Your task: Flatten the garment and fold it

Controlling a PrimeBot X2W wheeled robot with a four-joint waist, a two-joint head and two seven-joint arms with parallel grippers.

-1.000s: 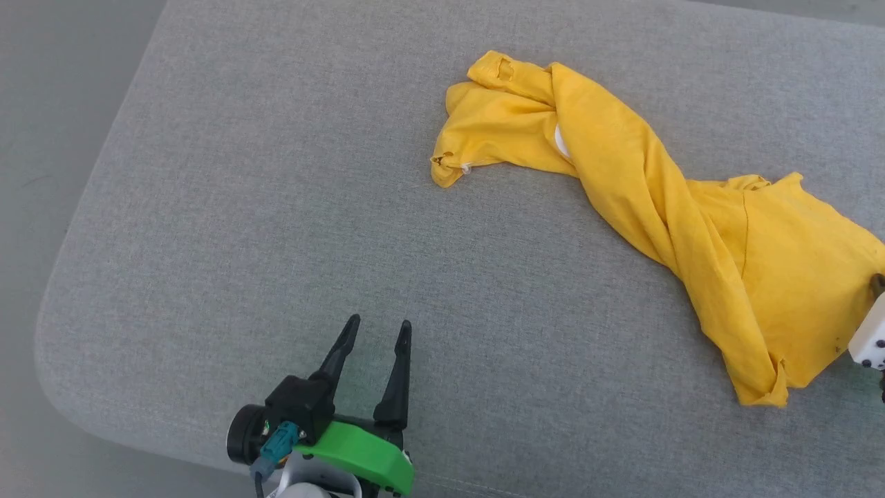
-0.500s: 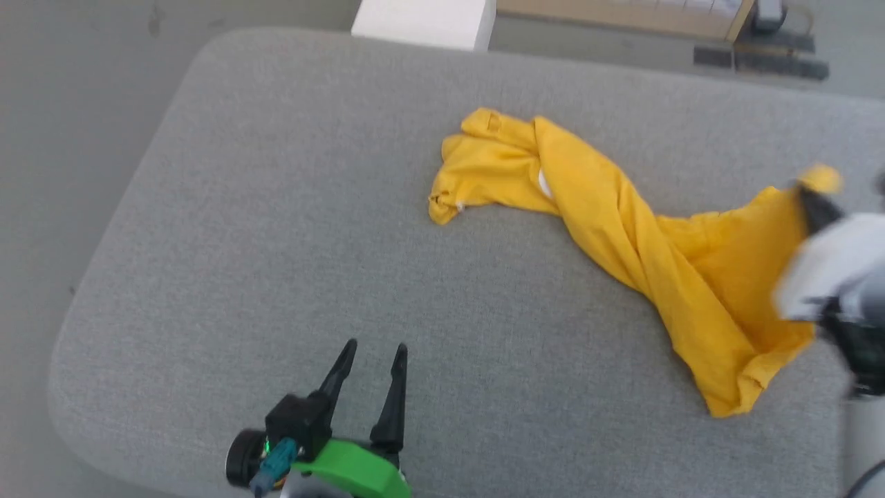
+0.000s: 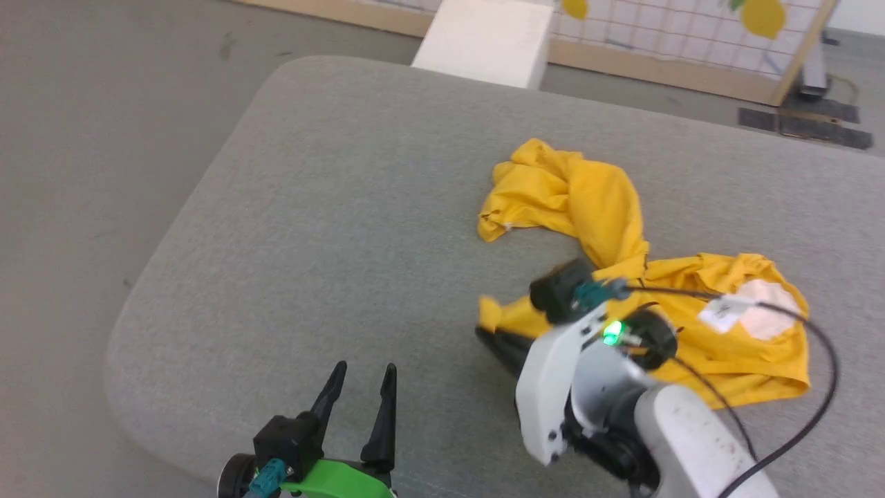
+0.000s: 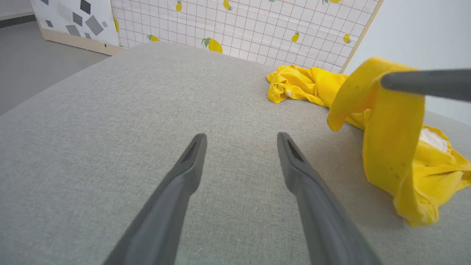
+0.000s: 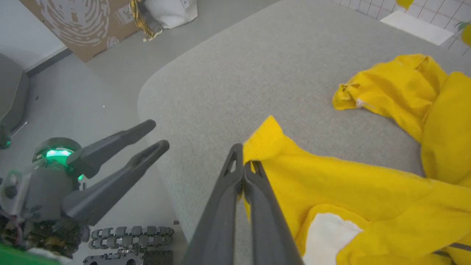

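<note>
Now the right claw (image 3: 484,335) (image 5: 244,162), at the picture's right edge a second ago, hangs over the middle of the grey cushion (image 3: 332,180). It is pinched shut on a corner of the yellow shirt (image 3: 594,200) (image 4: 390,129) (image 5: 331,176) and holds that corner raised. The shirt, earlier one long twist, is doubled over itself on the cushion's right half, and two white patches (image 3: 743,311) show. The left claw (image 3: 363,373) (image 4: 241,136) stays spread and empty near the front edge. One shirt, two claws, one white box (image 3: 484,41).

Black left end effector (image 3: 364,366), apparently green-based
</note>
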